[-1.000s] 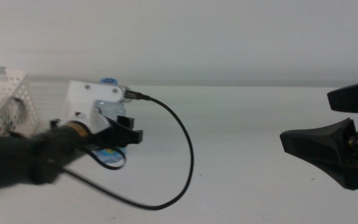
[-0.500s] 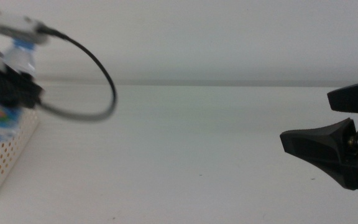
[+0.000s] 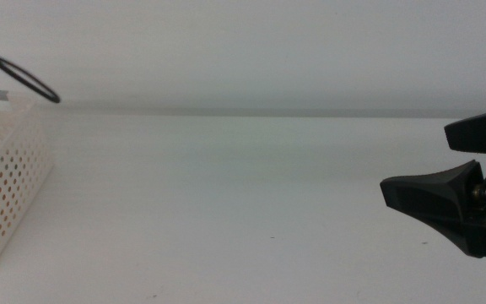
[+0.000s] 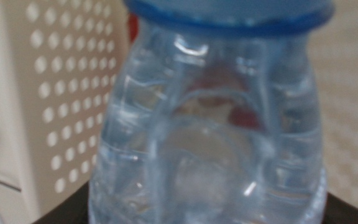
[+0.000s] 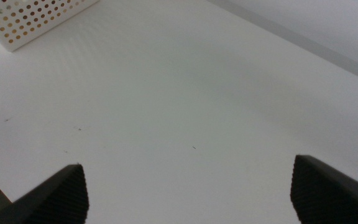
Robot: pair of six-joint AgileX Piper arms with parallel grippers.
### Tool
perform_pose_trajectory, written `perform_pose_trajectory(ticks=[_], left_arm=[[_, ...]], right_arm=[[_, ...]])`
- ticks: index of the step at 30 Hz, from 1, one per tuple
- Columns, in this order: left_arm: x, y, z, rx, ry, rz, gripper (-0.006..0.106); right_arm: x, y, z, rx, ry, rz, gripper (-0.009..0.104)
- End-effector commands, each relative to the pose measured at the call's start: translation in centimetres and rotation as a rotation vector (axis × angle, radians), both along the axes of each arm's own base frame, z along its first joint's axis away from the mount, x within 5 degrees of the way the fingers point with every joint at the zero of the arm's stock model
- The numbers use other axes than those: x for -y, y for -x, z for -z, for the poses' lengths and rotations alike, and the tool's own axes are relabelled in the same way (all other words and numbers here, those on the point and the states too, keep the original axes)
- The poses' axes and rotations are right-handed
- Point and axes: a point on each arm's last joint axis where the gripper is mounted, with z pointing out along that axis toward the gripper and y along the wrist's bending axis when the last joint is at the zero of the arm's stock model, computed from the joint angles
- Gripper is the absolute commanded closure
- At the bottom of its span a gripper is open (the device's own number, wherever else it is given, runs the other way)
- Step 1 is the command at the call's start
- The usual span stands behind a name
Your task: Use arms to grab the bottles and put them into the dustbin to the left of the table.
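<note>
No readable text, label, brand or number shows anywhere; the water bottle (image 4: 210,124) shows only clear ribbed plastic

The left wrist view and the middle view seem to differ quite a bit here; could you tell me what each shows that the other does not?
Only the left wrist view shows the clear, blue-capped water bottle, filling the frame close to the camera. Only the middle view shows the bare white table, the right gripper waiting open at the right edge, and a loop of black cable. Both show the perforated white dustbin, with something red inside.
</note>
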Motion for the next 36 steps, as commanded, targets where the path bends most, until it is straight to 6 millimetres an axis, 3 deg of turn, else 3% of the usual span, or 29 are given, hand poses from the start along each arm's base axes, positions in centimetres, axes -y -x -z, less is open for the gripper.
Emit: perform_pose_trajectory(ticks=[1, 6, 14, 20, 24, 31, 36], left_arm=[[-1.4, -0.2, 0.0, 0.032, -0.015, -0.022, 0.102], [-2.5, -0.9, 1.6, 0.023, -0.034, -0.008, 0.102], [-2.4, -1.8, 2.7, 0.052, -0.02, 0.055, 0.102], [-1.5, -2.4, 3.3, 0.034, -0.001, 0.101, 0.092], [-0.6, -2.8, 3.5, 0.029, 0.004, 0.124, 0.069], [-0.9, -2.4, 3.4, -0.004, -0.016, 0.068, 0.007], [-0.4, -1.2, 1.8, -0.038, 0.021, 0.003, 0.007]], right_arm=[[0.0, 0.0, 0.0, 0.016, 0.004, -0.007, 0.009], [0.0, 0.0, 0.0, 0.016, 0.004, -0.007, 0.009], [0.0, 0.0, 0.0, 0.016, 0.004, -0.007, 0.009], [0.0, 0.0, 0.0, 0.016, 0.004, -0.007, 0.009], [0.0, 0.0, 0.0, 0.015, 0.003, -0.007, 0.009], [0.0, 0.0, 0.0, 0.015, 0.003, -0.007, 0.009], [0.0, 0.0, 0.0, 0.015, 0.003, -0.007, 0.009]])
